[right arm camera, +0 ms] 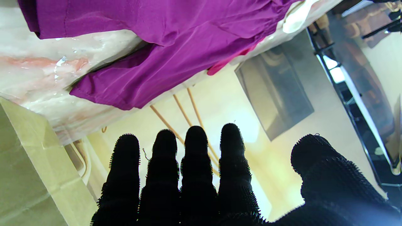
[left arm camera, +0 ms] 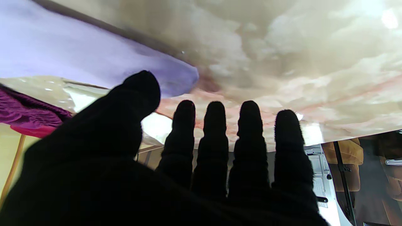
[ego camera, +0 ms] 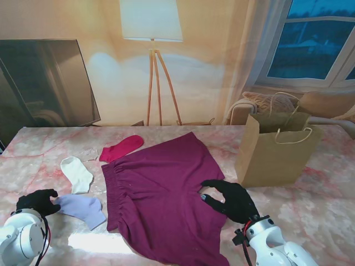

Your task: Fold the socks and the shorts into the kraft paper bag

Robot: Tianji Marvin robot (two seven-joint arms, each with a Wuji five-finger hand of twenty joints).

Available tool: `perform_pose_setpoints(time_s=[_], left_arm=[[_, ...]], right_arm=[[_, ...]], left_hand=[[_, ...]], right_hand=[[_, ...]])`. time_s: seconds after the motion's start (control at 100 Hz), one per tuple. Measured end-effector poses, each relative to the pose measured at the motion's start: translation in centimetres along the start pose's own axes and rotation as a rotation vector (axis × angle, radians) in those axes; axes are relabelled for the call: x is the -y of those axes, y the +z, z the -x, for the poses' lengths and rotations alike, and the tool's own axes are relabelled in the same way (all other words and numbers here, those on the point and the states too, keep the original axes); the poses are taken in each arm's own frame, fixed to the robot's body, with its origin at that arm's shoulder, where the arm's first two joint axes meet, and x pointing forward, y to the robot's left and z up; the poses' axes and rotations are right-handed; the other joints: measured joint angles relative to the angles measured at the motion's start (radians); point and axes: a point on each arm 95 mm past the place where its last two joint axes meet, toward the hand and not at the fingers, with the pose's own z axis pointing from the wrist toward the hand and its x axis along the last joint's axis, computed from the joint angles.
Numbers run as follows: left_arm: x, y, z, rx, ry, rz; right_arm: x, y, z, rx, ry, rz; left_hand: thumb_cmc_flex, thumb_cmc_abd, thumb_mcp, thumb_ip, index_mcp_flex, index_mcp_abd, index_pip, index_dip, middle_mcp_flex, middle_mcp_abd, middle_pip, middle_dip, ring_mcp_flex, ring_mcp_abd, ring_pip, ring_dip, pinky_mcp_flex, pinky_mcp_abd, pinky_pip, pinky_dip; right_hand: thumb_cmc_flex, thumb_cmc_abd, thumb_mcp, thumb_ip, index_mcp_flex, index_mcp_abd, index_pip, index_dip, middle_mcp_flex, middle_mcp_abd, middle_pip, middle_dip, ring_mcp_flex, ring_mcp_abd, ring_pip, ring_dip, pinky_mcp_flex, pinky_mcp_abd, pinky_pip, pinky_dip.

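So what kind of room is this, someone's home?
It looks like a living room, though possibly a staged one. A floor lamp stands against the wall, a dark flat screen leans at the robot's left, and a window sits above cushioned seating at the right.

Purple shorts [ego camera: 161,194] spread flat, bag [ego camera: 274,155] upright

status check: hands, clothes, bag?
Both robot hands open: left, right. Shorts flat, unfolded; three socks loose. Kraft bag upright, open. Nothing blocking.
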Motion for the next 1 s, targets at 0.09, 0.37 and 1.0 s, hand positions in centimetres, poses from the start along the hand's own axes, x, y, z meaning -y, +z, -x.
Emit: perform_pose_setpoints(time_s=[0.09, 0.37, 1.0], left_arm=[[-0.1, 0.2, -0.1, -0.002, -0.006, -0.009], [-0.6, 0.4, -1.3, 0.001, 0.011, 0.017], [-0.2, 0.2, -1.1, 0.031, -0.081, -0.075]], right_arm=[[0.0, 0.1, 0.0, 0.000, 0.000, -0.001], [0.1, 0.3, 0.0, -0.002, 0.006, -0.006], [-0.1, 0.0, 0.3, 0.027, 0.006, 0.009]], left_hand=[[-0.012, 0.000, -0.010, 0.000, 0.000, 0.000, 0.043, 0.037, -0.018, 0.000, -0.019, -0.031, -0.011, 0.000, -0.002, -0.016, -0.010, 0.001, 0.000, 0.000], [0.071, -0.028, -0.092, -0.071, 0.025, -0.101, 0.491, 0.369, -0.012, 0.000, -0.033, -0.086, -0.011, 0.001, -0.002, -0.042, 0.002, 0.009, 0.010, 0.000], [0.188, -0.063, -0.147, -0.085, 0.208, -0.204, 0.518, 0.140, 0.629, -0.014, 0.000, 0.027, 0.521, -0.012, 0.227, -0.110, 0.338, 0.035, 0.314, 0.001]], right_hand=[[0.000, 0.000, 0.000, 0.000, 0.000, 0.000, 0.000, 0.000, 0.000, 0.000, 0.000, 0.000, 0.000, 0.000, 0.000, 0.001, 0.000, 0.000, 0.000, 0.000], [0.000, 0.000, 0.000, 0.000, 0.000, 0.000, 0.000, 0.000, 0.000, 0.000, 0.001, 0.000, 0.000, 0.000, 0.000, 0.001, 0.000, 0.000, 0.001, 0.000], [0.001, 0.001, -0.012, 0.000, 0.000, 0.000, 0.000, 0.000, 0.000, 0.000, 0.001, 0.000, 0.000, 0.000, 0.000, 0.001, 0.002, 0.002, 0.025, 0.014]])
